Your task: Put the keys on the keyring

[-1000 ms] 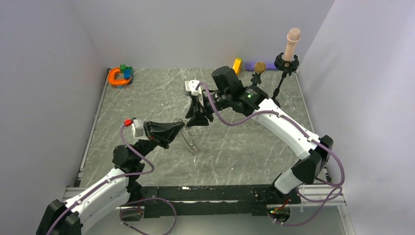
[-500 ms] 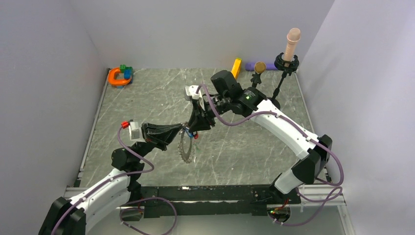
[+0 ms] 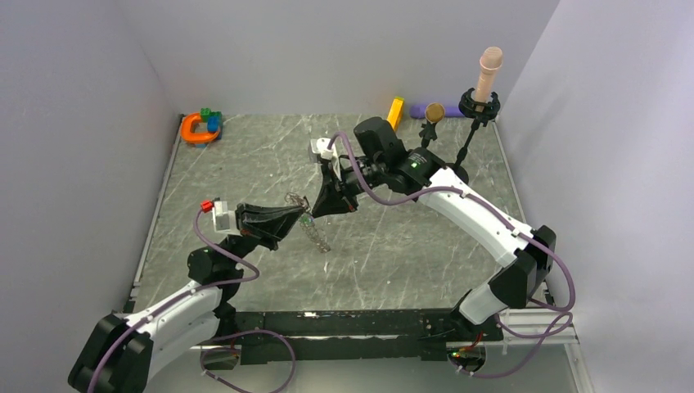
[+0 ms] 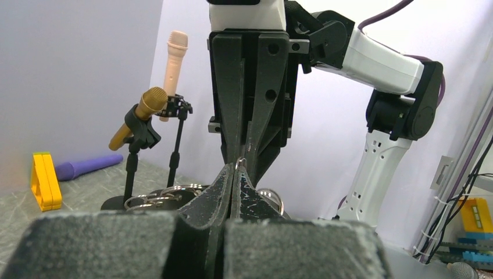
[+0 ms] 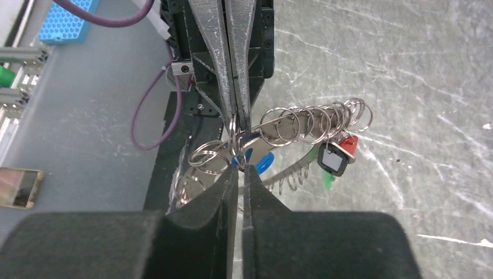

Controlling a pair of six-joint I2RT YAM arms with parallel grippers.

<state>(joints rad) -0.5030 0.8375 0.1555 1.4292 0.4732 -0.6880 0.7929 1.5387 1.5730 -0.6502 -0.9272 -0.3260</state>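
The keyring [image 3: 314,232] hangs edge-on between my two grippers above the table's middle. In the right wrist view it is a silvery toothed band [image 5: 293,164] strung with several small split rings. Keys hang from it: red [image 5: 349,143], dark/white [image 5: 332,160], green [image 5: 328,182] and blue [image 5: 263,163]. My left gripper [image 3: 301,217] comes in from above in that view [image 5: 235,125], shut on a thin ring of the keyring [image 4: 241,163]. My right gripper [image 3: 321,206] [image 5: 240,171] meets it tip to tip, nearly shut, pinching at the blue key and its small ring.
An orange horseshoe toy [image 3: 195,128] with small blocks lies at the back left. A yellow bar [image 3: 396,110], a purple microphone [image 3: 421,110], a gold microphone on a stand [image 3: 434,112] and a pink microphone on a stand [image 3: 489,70] are at the back right.
Half a second ago the keyring hung face-on under the left gripper; now it is turned edge-on. The left gripper has hardly moved, and the right gripper has shifted slightly at its tip.
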